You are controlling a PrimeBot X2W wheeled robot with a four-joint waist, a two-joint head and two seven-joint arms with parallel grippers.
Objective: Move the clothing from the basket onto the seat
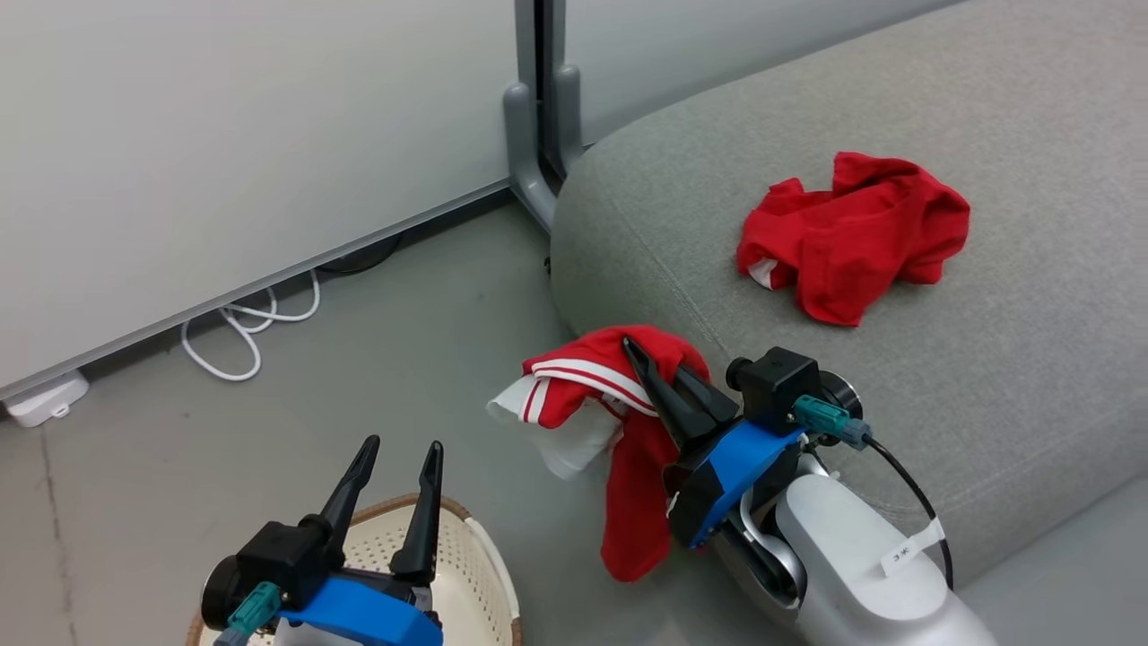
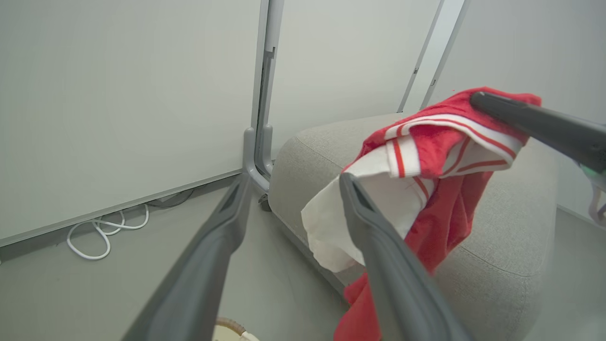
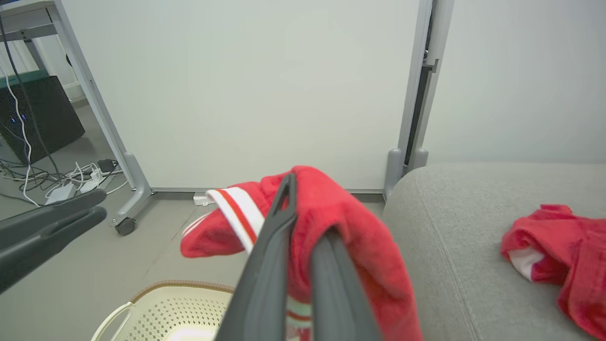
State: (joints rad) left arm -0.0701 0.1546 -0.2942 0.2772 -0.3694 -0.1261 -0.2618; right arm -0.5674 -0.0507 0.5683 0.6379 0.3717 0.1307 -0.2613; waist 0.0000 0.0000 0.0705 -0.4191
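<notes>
With the right gripper (image 1: 656,366) clamped on the striped clothing (image 1: 628,467) hanging just beside the seat (image 1: 987,377), carry it well inboard of the edge before releasing; the left gripper (image 1: 402,444) stands wide open, empty.

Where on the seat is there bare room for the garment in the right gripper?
The seat is bare between the crumpled garment and its near edge, and between that garment and the rounded corner by the partition post. Crowded: that garment's spot. The held garment hangs beside the seat.
</notes>
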